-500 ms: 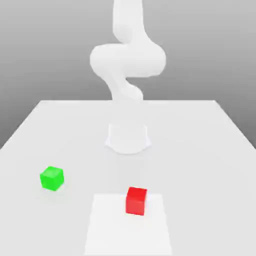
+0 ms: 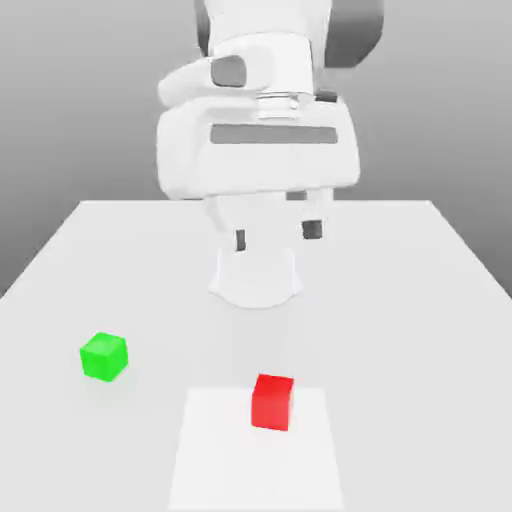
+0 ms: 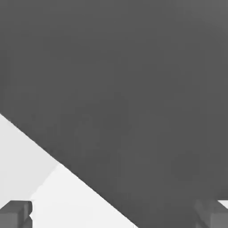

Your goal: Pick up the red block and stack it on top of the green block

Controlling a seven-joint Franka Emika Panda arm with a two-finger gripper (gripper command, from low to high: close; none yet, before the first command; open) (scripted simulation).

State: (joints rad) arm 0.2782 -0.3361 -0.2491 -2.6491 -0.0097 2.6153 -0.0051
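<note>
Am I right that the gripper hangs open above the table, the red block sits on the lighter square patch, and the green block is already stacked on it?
Not stacked. In the exterior view the green block sits alone on the table, apart from the red block on its patch. The gripper does hang open above.

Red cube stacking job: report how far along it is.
Done: nothing yet. The small matte red cube sits on the table's lighter square patch, and the small matte green cube sits apart toward the exterior view's left. In hand: the gripper hangs open and empty above the table. Left: grasp, lift, stack red on green.
</note>
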